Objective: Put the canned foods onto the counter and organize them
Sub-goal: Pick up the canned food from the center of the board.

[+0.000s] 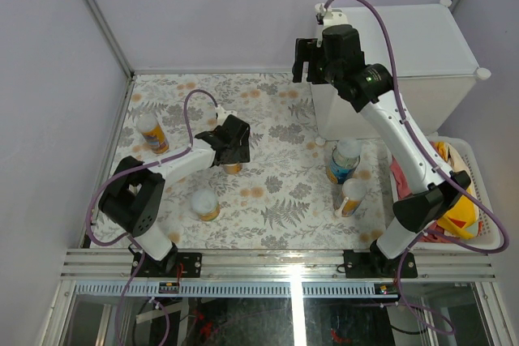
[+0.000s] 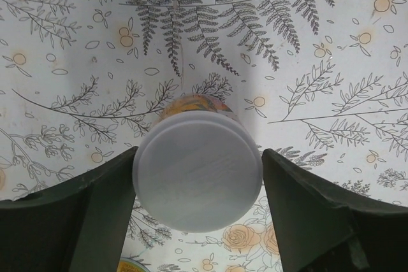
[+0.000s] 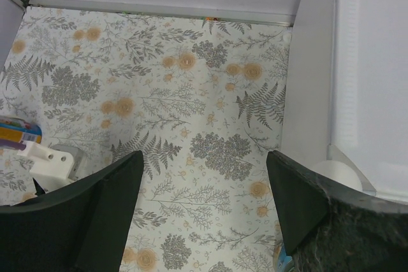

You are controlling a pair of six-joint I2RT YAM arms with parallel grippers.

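My left gripper (image 1: 232, 150) is open and straddles a short orange can (image 1: 233, 167) that stands on the floral table. In the left wrist view its pale lid (image 2: 197, 173) fills the gap between the fingers (image 2: 95, 214). My right gripper (image 1: 306, 59) is open and empty, raised high beside the left edge of the white counter (image 1: 422, 46). A tall orange can (image 1: 152, 134) stands far left. A short orange can (image 1: 205, 205) stands near front. A blue-labelled can (image 1: 343, 160) and a tilted orange can (image 1: 350, 197) sit below the counter.
A white slatted basket (image 1: 478, 200) of red and yellow cloth stands at the right edge. Purple walls enclose the floral table (image 1: 276, 192). The counter's side wall (image 3: 312, 62) fills the right of the right wrist view, with the counter's white corner knob below it.
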